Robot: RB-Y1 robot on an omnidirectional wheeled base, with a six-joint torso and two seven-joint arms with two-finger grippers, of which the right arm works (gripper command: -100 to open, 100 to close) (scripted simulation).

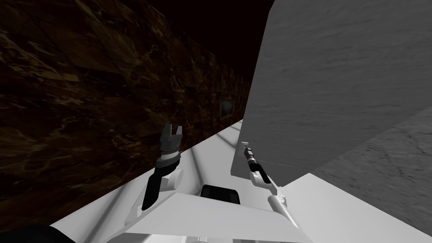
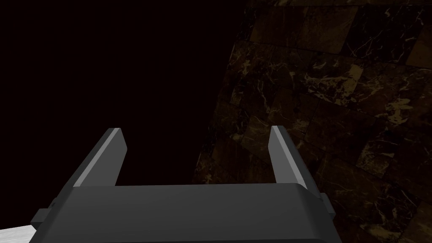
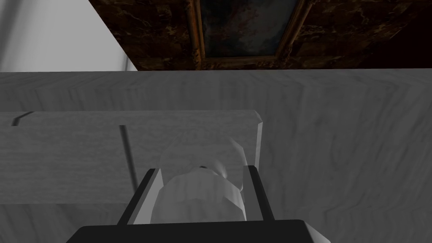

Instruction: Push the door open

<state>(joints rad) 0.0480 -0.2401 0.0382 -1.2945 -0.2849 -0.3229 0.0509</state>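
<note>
The door (image 1: pixel 337 84) is a plain grey panel standing ahead on my right, swung partly toward me. My right gripper (image 1: pixel 244 146) is at its near edge. In the right wrist view this gripper (image 3: pixel 203 168) is shut on a rounded grey door knob (image 3: pixel 198 198), one finger pressing each side. The knob sits on a paler grey slab (image 3: pixel 63 160) against the door face (image 3: pixel 337 147). My left gripper (image 1: pixel 172 130) is raised beside the dark marble wall. Its fingers stand open with nothing between them (image 2: pixel 195 130).
A dark brown marble wall (image 1: pixel 84 84) runs close along my left. A framed picture (image 1: pixel 226 106) hangs on it further down. A strip of white floor (image 1: pixel 202 147) leads between wall and door. A grey wall (image 1: pixel 392 168) lies at the right. A black area (image 1: pixel 211 25) shows above.
</note>
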